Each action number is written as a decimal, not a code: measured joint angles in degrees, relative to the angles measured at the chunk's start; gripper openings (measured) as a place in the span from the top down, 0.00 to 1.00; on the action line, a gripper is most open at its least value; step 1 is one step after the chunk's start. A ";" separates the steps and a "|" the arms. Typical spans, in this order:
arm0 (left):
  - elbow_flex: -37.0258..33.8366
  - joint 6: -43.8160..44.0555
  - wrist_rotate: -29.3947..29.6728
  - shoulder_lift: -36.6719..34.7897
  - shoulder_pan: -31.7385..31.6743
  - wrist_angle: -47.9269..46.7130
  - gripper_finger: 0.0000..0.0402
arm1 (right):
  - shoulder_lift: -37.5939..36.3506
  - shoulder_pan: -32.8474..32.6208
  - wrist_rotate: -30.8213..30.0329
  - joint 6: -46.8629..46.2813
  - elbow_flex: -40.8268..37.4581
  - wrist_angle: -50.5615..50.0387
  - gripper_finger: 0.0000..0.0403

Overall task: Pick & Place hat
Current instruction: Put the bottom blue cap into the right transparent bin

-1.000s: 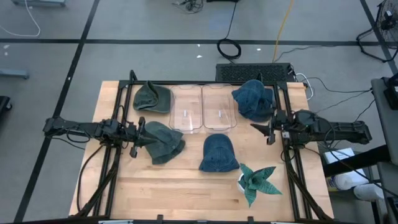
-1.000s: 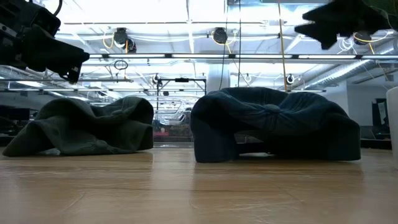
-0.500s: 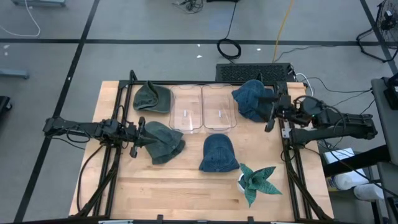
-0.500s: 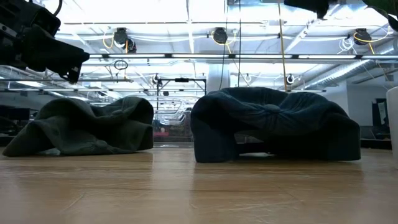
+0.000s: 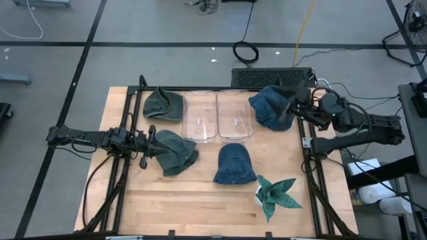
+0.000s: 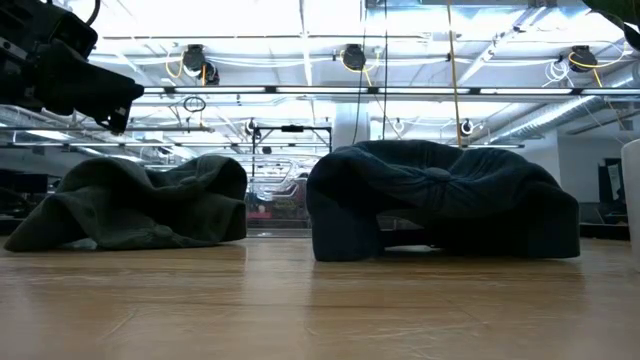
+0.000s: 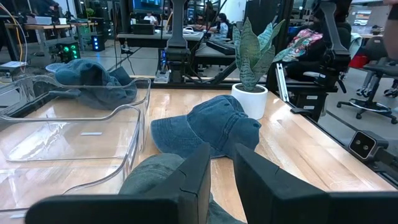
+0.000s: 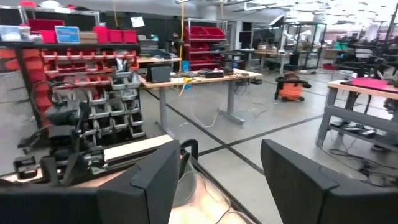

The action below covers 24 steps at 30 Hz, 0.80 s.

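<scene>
- Four hats on the table: green hat at mid-left, blue hat at centre, far green hat at the back left, far blue hat at the back right.
- Two clear bins sit side by side at the back, between the far hats; no hat is in either.
- Left hand is in the air above the near green hat, fingers nearly pressed together, green cloth below the tips. They do not pinch the cloth.
- Right hand is beside the far blue hat, raised off the table, fingers spread, holding nothing.
- Plant stands near the front right, close to the blue hat.
- Risks, as judged: a thin pinch on soft cloth could slip on lifting; a dangling hat could catch a bin rim; the right hand, coming down off-centre, could push its hat rather than grip it.
</scene>
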State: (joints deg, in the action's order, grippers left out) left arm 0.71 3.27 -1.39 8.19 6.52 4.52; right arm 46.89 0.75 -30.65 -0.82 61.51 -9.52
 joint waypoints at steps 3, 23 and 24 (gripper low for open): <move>0.00 0.00 0.00 0.00 -0.01 0.02 0.81 | 3.10 0.01 -1.18 -0.01 4.09 -2.58 0.47; -0.01 0.00 0.00 0.00 -0.01 0.01 0.81 | 24.98 -3.68 -0.64 -4.93 33.15 -29.23 0.47; 0.00 0.00 0.00 0.00 -0.02 0.02 0.81 | 25.99 -4.01 -0.60 -5.36 34.48 -30.71 0.47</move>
State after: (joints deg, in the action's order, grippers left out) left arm 0.71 3.27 -1.39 8.19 6.51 4.54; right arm 72.88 -3.25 -31.24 -6.18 95.99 -40.23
